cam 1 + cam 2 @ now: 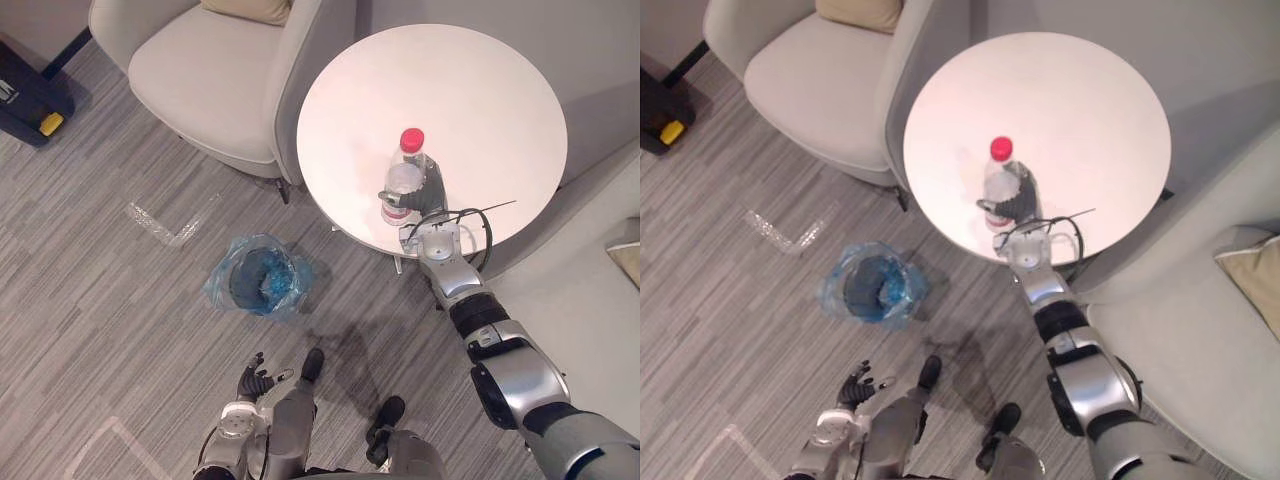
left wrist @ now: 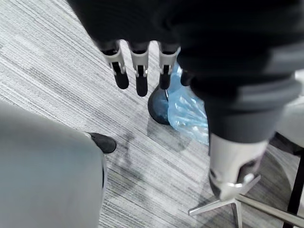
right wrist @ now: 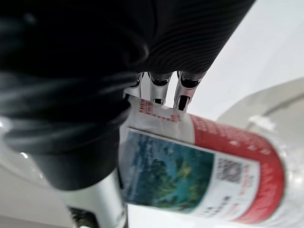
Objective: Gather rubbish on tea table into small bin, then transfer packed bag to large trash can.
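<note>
Bottle (image 1: 408, 172), clear plastic with a red cap and a red-banded picture label: stands upright on the round white desk (image 1: 480, 90), upper right of the left eye view, close to the desk's lower edge. Sits clamped in the right hand (image 1: 428, 198), with fingers (image 3: 183, 97) curled across the label. Cannot tell whether the base rests on the desk or hangs just clear of it.

Could go wrong in several ways from here:

- Could slip out on a thin, slick wall gripped at the label. Too light a squeeze lets go of it; too hard a squeeze probably buckles the plastic and twists it loose.
- Could clip the desk's edge on the way out, if swung down and left before being raised clear.
- Could miss the target. Small bin (image 1: 262, 278) on the floor (image 1: 120, 300), left of centre, close beside the desk, so calls for a short carry and a release from above.
- Could snag or bounce off the blue bag (image 1: 300, 272), slack and spread wide round the bin's dark mouth. A tall thing dropped off-centre would likely tip out or topple the bin.
- Cannot count on a catch. Left hand (image 1: 255, 380) low at the bottom of the frame, fingers relaxed and apart, holding nothing, though near the bin.
</note>
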You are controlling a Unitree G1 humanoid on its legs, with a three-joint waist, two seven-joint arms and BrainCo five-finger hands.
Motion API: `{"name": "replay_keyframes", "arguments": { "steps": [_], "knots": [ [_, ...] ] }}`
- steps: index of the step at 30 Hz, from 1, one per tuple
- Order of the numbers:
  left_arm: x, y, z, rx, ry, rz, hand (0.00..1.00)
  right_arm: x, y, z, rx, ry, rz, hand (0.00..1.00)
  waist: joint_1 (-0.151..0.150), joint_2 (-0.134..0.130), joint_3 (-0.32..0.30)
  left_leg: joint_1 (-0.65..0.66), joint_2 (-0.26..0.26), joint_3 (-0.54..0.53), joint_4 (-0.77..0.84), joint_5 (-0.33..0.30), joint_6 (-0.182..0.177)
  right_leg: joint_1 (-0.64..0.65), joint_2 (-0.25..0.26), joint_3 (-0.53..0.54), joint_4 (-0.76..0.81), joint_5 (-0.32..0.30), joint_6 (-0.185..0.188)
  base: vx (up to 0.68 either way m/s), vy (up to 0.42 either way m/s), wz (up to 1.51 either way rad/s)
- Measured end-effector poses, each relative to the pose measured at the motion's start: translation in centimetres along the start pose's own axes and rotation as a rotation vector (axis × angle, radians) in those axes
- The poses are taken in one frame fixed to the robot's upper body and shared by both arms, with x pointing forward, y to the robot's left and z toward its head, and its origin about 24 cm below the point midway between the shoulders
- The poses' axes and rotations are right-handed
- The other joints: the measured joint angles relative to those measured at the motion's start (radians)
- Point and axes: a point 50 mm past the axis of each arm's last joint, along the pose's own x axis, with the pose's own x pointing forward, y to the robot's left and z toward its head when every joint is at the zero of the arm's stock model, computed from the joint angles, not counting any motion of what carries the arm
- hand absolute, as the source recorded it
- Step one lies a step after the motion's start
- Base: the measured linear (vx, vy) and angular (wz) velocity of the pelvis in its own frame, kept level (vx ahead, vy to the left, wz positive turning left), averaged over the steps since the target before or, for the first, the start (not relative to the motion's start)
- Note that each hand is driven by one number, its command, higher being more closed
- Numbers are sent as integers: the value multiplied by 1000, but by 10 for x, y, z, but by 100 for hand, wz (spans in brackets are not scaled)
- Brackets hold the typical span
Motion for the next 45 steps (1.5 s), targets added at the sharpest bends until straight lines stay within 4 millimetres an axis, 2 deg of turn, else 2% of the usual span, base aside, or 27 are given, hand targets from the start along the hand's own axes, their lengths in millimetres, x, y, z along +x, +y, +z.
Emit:
{"name": "replay_keyframes", "arguments": {
  "steps": [4,8,15,17,21,23,26,31,33,34,35,36,37,38,40,41,43,45],
  "knots": [
    [0,0,0,-2,1,0,0,-2,1,0,47,8,-22,100,1,0,0,1,-2,-1,19,0,0,6,-2,4,15,-1,0,1,6,2],
    [0,0,-1,0,9,0,0,-19,1,-7,96,2,-23,100,-3,-2,-1,25,4,6,30,0,0,19,-4,28,50,-6,7,1,5,-1],
    [-2,5,-12,22,73,0,0,-72,4,-36,133,46,46,100,-40,-22,-21,97,9,74,29,-1,1,51,-15,101,75,-12,18,1,11,-25],
    [-4,8,-19,60,96,-6,0,-94,2,-49,115,78,74,100,-48,-44,-64,112,13,110,29,-1,1,50,-15,131,72,-12,19,22,0,-39],
    [-8,14,-33,84,161,0,0,-124,-2,-65,119,137,101,100,-74,-71,-131,147,23,150,29,-1,1,57,-14,173,84,-12,19,35,-11,-34],
    [-10,14,-40,103,191,-6,0,-140,-4,-70,147,171,94,100,-94,-75,-159,177,26,171,30,-1,1,78,-14,191,85,-12,19,48,-8,-25],
    [-12,13,-45,125,212,-26,0,-158,-6,-77,172,212,80,100,-102,-78,-189,198,29,201,32,-3,1,86,-13,224,80,-11,20,44,-8,-35],
    [-16,9,-54,154,247,-49,0,-187,-4,-90,190,301,103,100,-129,-67,-222,253,53,281,35,-38,-4,94,4,302,80,-10,22,52,-1,-48],
    [-18,9,-57,173,260,-59,0,-193,-2,-93,198,325,105,100,-150,-64,-229,259,53,302,58,-46,-6,94,0,319,89,-10,22,35,9,-37],
    [-19,10,-58,177,266,-59,0,-197,-2,-95,200,337,105,100,-151,-65,-228,247,51,309,109,-59,-6,93,-5,333,107,-9,22,30,39,-36],
    [-18,12,-58,185,264,-57,0,-201,-2,-97,198,351,106,100,-153,-77,-225,208,31,303,153,-120,-27,94,-28,331,139,-10,24,7,43,-12],
    [-19,3,-58,200,261,-88,0,-198,-9,-96,171,336,103,100,-163,-32,-234,202,38,281,66,-36,-3,82,-8,326,196,-27,44,-8,47,3],
    [-20,2,-59,206,263,-95,0,-198,-10,-97,169,336,101,100,-163,-30,-236,207,36,281,76,-51,4,76,-10,336,223,-41,56,18,43,39],
    [-20,0,-60,206,264,-100,0,-198,-13,-97,156,335,89,100,-169,-45,-242,207,7,254,70,-52,4,48,-37,377,302,-87,56,39,41,48],
    [-19,1,-58,214,256,-100,0,-197,-15,-97,142,330,72,100,-174,-51,-244,174,-18,201,80,-52,5,11,-41,451,370,-116,40,33,0,102],
    [-18,1,-56,212,250,-98,0,-195,-16,-96,140,325,66,100,-178,-53,-242,135,-28,154,103,-52,5,-9,-25,513,375,-160,23,-23,-56,113],
    [-15,6,-52,212,240,-82,0,-189,-11,-91,153,300,75,100,-172,-64,-234,76,-44,110,145,-52,5,16,-11,551,303,-186,21,-112,-150,101],
    [-12,6,-46,201,222,-75,0,-180,-9,-85,161,266,78,100,-157,-53,-219,30,-37,77,183,-52,3,49,9,536,231,-188,24,-170,-188,76]
  ]
}}
